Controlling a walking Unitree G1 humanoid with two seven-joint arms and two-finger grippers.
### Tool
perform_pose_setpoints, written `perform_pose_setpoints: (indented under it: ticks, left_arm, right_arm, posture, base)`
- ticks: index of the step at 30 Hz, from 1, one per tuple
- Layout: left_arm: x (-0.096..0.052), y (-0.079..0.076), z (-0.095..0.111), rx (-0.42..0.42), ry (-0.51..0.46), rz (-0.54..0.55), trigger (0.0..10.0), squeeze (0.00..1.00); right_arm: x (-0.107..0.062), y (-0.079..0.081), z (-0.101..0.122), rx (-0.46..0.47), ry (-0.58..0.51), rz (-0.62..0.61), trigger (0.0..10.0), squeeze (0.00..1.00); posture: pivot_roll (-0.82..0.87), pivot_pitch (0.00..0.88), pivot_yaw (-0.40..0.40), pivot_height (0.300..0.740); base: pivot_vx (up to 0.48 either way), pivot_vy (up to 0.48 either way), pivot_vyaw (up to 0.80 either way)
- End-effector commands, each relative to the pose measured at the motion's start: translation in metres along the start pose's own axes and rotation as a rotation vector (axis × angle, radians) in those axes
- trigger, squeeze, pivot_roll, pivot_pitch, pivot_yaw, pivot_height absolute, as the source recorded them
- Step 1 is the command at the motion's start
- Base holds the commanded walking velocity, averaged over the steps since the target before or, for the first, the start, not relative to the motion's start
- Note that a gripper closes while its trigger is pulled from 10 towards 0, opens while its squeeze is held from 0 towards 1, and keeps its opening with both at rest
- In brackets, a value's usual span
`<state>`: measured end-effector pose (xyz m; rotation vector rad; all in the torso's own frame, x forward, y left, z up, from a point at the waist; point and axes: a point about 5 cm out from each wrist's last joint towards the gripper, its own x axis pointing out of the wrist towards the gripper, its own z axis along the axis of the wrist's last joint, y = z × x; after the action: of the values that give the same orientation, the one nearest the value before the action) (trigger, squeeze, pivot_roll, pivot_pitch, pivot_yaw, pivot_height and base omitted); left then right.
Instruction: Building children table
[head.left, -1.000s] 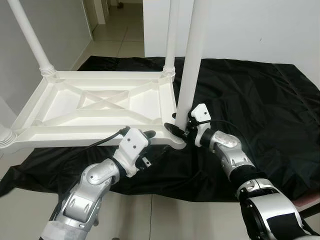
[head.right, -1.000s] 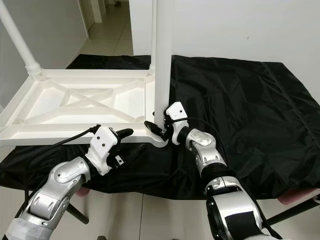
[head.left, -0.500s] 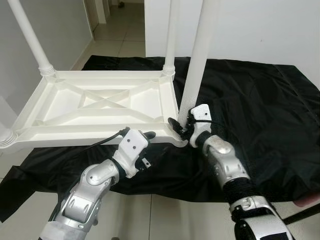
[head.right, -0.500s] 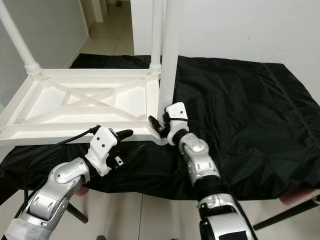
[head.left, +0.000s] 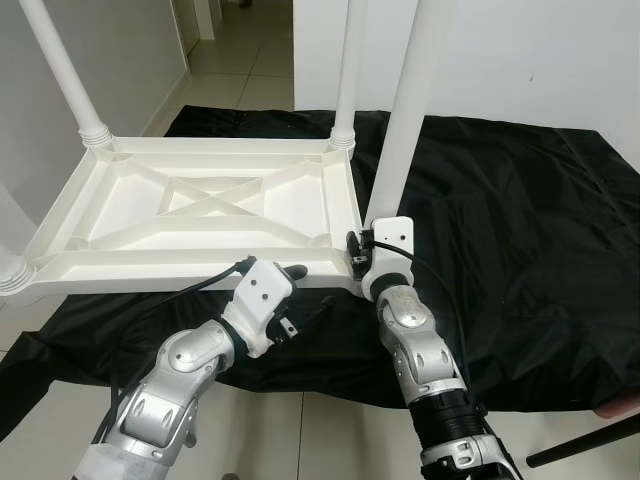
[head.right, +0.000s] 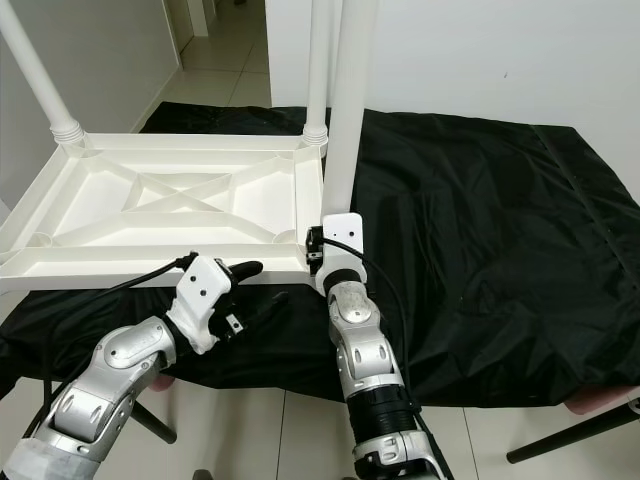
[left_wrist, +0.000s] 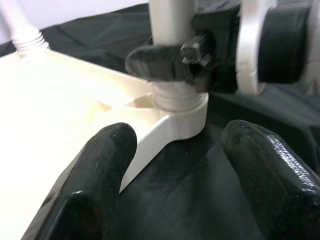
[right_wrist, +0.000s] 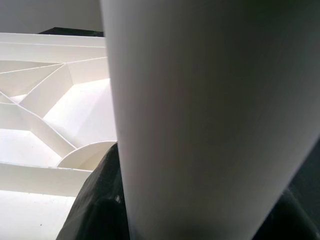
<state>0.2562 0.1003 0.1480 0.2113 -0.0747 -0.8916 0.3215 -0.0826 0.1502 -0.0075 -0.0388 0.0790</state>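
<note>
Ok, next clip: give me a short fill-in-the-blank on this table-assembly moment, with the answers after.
1. The white tabletop lies upside down on a ____ cloth.
2. The ____ gripper is closed around the base of the near table leg.
3. The left gripper hovers by that corner with its fingers ____.

Missing words: black; right; open

smooth white plastic tabletop (head.left: 200, 215) and leg (head.left: 405, 130); matt black cloth (head.left: 520, 230) beneath.

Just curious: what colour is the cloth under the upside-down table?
Plain black cloth, seen best in the left eye view.
</note>
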Motion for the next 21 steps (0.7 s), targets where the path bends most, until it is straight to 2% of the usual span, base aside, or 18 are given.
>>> perform_pose_setpoints:
  ticks: [1,2,3,14,16,17,18,21]
  left_arm:
    - [-0.004,-0.001,0.000,-0.010,0.004,-0.034,10.0,0.00]
    - [-0.004,-0.001,0.000,-0.010,0.004,-0.034,10.0,0.00]
    - [-0.004,0.000,0.000,-0.013,0.004,-0.029,10.0,0.00]
    - [-0.003,0.005,0.004,-0.004,-0.007,-0.021,10.0,0.00]
    - [-0.003,0.006,0.005,0.004,-0.004,-0.024,10.0,0.00]
    - [-0.003,0.006,0.005,0.004,-0.004,-0.024,10.0,0.00]
    - [-0.004,0.005,0.006,0.008,0.000,-0.035,10.0,0.00]
    - [-0.005,0.003,0.008,0.017,0.005,-0.058,10.0,0.00]
  right_arm:
    - [-0.004,-0.004,0.002,0.021,-0.023,-0.005,10.0,0.00]
    - [-0.004,-0.004,0.002,0.021,-0.023,-0.005,10.0,0.00]
    - [-0.007,-0.005,0.003,0.018,-0.036,-0.001,10.0,1.00]
    - [-0.011,-0.009,0.004,0.023,-0.065,0.020,10.0,1.00]
    - [-0.012,-0.010,0.002,0.042,-0.061,0.106,10.0,1.00]
    - [-0.012,-0.010,0.002,0.042,-0.061,0.106,10.0,1.00]
    - [-0.012,-0.014,0.000,0.040,-0.063,0.159,10.0,0.00]
    - [-0.011,-0.022,-0.001,0.022,-0.072,0.227,10.0,0.00]
  posture:
    - [-0.01,0.045,-0.013,0.740]
    - [-0.01,0.045,-0.013,0.740]
    - [-0.01,0.043,-0.011,0.740]
    - [-0.01,0.035,-0.001,0.740]
    - [-0.01,0.037,-0.001,0.740]
    - [-0.01,0.037,-0.001,0.740]
    - [-0.01,0.039,-0.001,0.740]
    - [-0.01,0.041,-0.002,0.740]
  base:
    - [0.000,0.000,0.00]
    - [0.000,0.000,0.00]
    - [0.000,0.000,0.00]
    - [0.000,0.000,0.00]
    - [0.000,0.000,0.00]
    - [0.000,0.000,0.00]
    - [0.000,0.000,0.00]
    - [0.000,0.000,0.00]
